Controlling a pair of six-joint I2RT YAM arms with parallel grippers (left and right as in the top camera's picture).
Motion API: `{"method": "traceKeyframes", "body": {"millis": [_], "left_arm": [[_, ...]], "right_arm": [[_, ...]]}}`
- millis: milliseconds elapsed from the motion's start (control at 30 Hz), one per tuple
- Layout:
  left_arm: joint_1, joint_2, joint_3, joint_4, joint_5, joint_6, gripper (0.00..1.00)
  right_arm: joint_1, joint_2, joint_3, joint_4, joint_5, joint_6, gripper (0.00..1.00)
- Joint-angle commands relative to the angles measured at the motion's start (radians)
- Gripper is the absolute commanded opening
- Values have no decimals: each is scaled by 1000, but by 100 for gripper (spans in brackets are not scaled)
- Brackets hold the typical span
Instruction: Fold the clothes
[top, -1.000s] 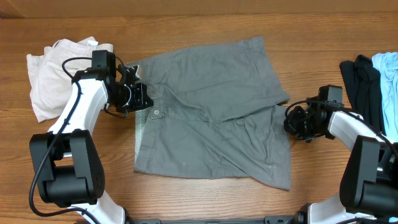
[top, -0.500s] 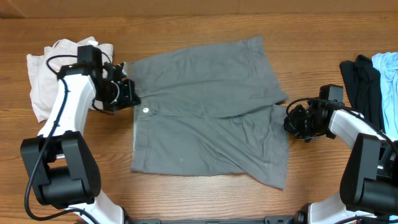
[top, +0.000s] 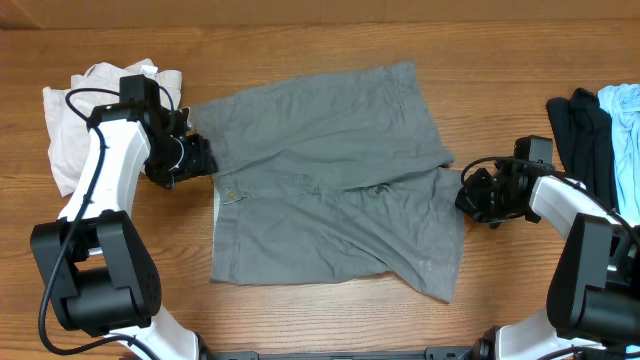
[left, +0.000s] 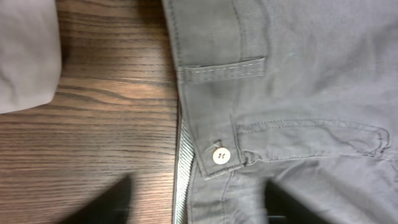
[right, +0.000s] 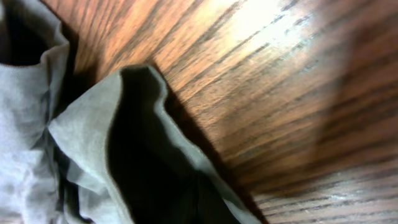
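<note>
Currently: four garments and two arms on one brown wood-grain tabletop.
Cream-white garment, one, bunched at the far left corner. Left gripper beside it, jaws spread wide over the waistband button, nothing clamped. Grey shorts, one pair, spread flat mid-tabletop. Right gripper at their right hem; jaws nearly shut. Black garment and light blue garment, one each, at the right edge.

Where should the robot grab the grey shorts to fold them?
Probably the leg hem of the grey shorts, coming from the right side: that edge curls up off the wooden table, leaving a gap to slide under.
</note>
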Motion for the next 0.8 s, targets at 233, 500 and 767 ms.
{"method": "traceKeyframes", "body": {"millis": [233, 500, 767], "left_arm": [[5, -31, 72, -39, 36, 16, 100], [5, -42, 272, -287, 109, 15, 96], [5, -221, 297, -443, 101, -10, 100]], "right_arm": [[-89, -128, -1, -129, -33, -74, 46], [-89, -352, -1, -330, -37, -92, 63], [-89, -532, -1, -533, -36, -95, 64]]}}
